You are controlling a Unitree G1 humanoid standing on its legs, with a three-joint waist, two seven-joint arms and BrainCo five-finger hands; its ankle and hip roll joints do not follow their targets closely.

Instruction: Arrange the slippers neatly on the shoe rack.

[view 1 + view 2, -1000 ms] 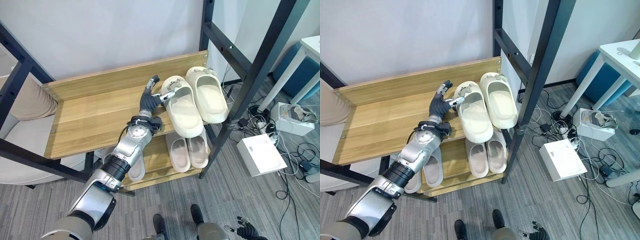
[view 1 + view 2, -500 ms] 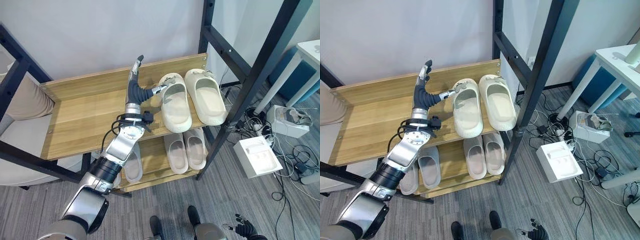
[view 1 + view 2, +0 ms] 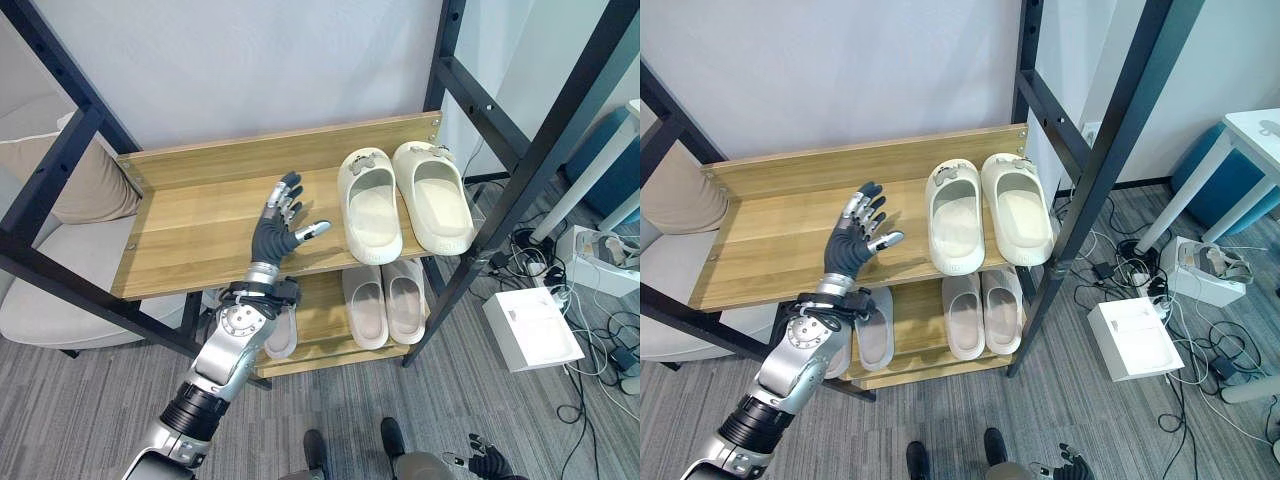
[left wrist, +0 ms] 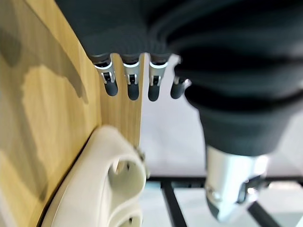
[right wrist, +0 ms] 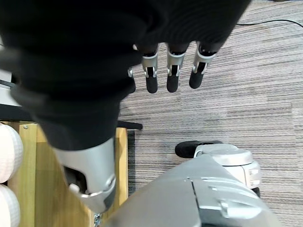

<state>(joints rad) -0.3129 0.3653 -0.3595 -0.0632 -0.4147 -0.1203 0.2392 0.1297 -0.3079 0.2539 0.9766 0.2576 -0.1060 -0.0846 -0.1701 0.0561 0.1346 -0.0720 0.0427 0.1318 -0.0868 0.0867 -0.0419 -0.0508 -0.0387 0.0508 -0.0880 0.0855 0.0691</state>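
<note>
My left hand (image 3: 274,232) is hovering with fingers spread and empty over the wooden shoe-rack shelf (image 3: 190,225), just beside the pair of cream rubber slippers (image 3: 405,199) lying side by side; right hand (image 5: 173,71) is hanging relaxed near the floor.

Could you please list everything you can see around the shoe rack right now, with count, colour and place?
Shoe rack: one, light wooden shelves on a black metal frame, against the wall.
Cream slippers: two, side by side at the right end of the upper shelf.
Pale slippers: two, side by side on the lower shelf under the cream pair.
Single slipper: at least one, pale, further left on the lower shelf, partly hidden.
Cushion: one, beige, left of the rack.
White boxes: two, on the grey floor to the right, among cables.
Left hand: open, above the upper shelf, left of the cream slippers and apart from them.
Right hand: open, hanging low over the floor.
</note>
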